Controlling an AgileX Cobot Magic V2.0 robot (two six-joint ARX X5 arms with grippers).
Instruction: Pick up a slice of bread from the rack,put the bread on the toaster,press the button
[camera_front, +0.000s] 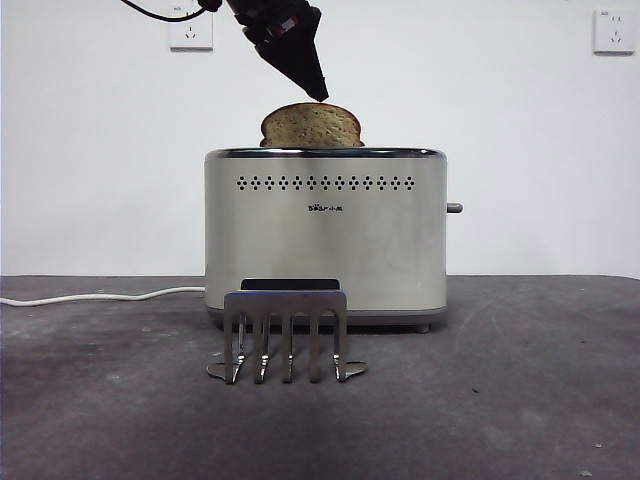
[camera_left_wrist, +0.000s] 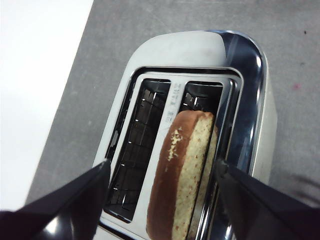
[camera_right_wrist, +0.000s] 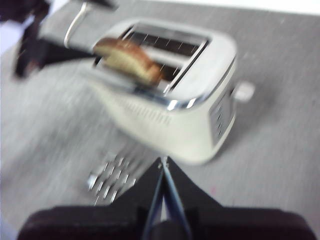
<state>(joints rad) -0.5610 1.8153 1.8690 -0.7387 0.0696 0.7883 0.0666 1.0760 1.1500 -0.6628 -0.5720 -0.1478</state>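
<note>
left gripper (camera_left_wrist: 162, 172) jaws open | bread (camera_left_wrist: 182, 170) in toaster (camera_front: 325, 235) slot | right gripper (camera_right_wrist: 163, 162) jaws closed, blurred

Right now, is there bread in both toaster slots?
No. The bread stands in one slot of the toaster; the other slot is empty.

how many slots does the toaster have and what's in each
2. Seen from the left wrist, one slot of the toaster is empty, showing only its wire guides; the other holds the slice of bread, standing on edge between the open left gripper jaws.
</note>
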